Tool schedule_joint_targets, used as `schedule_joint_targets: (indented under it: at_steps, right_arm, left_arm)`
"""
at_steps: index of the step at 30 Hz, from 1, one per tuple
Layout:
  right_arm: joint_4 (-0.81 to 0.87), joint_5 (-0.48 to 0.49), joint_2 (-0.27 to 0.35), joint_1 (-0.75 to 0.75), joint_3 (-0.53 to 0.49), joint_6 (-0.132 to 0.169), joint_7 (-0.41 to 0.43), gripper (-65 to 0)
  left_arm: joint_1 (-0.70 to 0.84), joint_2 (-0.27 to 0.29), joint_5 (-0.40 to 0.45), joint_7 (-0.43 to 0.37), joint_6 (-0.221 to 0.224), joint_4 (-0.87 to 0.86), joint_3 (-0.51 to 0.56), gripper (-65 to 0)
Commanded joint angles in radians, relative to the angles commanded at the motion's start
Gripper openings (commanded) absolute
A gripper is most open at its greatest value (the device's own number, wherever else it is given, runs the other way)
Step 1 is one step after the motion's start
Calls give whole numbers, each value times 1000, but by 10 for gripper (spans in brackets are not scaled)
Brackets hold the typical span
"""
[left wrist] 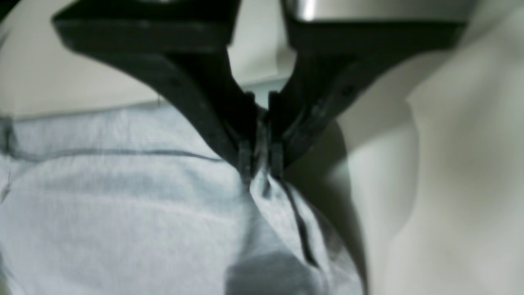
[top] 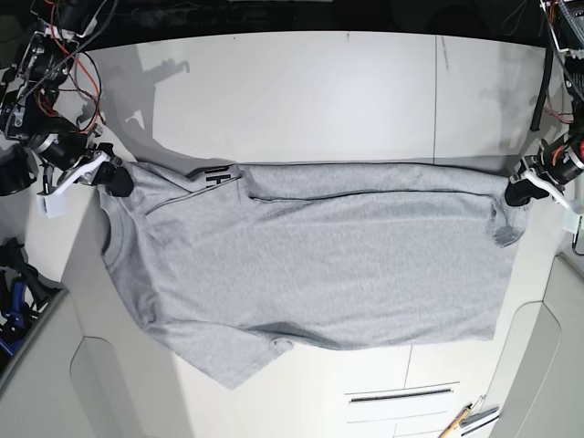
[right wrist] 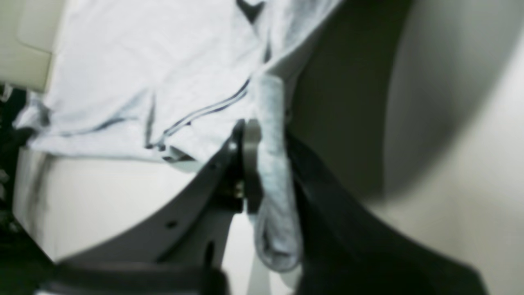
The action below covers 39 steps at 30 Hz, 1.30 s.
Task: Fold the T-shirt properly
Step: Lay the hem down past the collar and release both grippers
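Pale tabletop (top: 310, 100), one grey T-shirt (top: 347, 260), two grippers (top: 119, 182) (top: 522, 190) gripping it.

T-shirt (top: 328, 260) stretched betw. both tools — L tool (top: 522, 190) on its top R corner, R tool (top: 119, 181) on top L. Bit of blk lettering (top: 218, 177) near R tool; pencils (top: 456, 418) well below L tool.

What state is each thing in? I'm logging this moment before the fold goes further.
T-shirt: partly spread, far edge stretched between the grippers, creased, not neatly folded; a little black print shows
Left gripper: shut on the shirt
Right gripper: shut on the shirt
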Motion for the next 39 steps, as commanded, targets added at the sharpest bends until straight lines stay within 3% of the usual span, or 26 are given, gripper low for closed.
schedule_joint_targets:
  at_steps: [7, 11, 14, 28, 29, 31, 33, 36, 39]
  right_arm:
    - [81, 36, 84, -176, 0, 2, -21, -650]
    - [116, 60, 122, -265, 0, 11, -24, -650]
    - [141, 66, 144, -313, 0, 11, -26, -650]
    - [146, 58, 188, -379, 11, 10, -34, -650]
    - [146, 44, 188, -379, 11, 10, -34, -620]
    - [146, 10, 188, -379, 11, 6, -32, -424]
    - [146, -5, 190, -379, 14, 6, -21, -293]
    - [147, -5, 217, -370, 43, -3, 24, -277]
    - [147, -2, 246, -315, 85, -5, 64, -277]
  left_arm:
    - [200, -11, -2, 2, 0, 83, -94, -650]
    - [323, -11, -100, 58, 0, 114, -151, -650]
    - [394, -11, -119, 70, 0, 143, -171, -650]
    - [505, 16, -149, 100, 0, 155, -177, -650]
    - [505, 16, -149, 100, 0, 155, -177, -647]
    - [505, 16, -148, 119, 0, 155, -177, -491]
    - [503, 13, -149, 163, 0, 155, -177, -375]
    - [502, -15, -151, 175, 0, 156, -202, -361]
    - [501, -24, -206, 174, 0, 156, -295, -361]
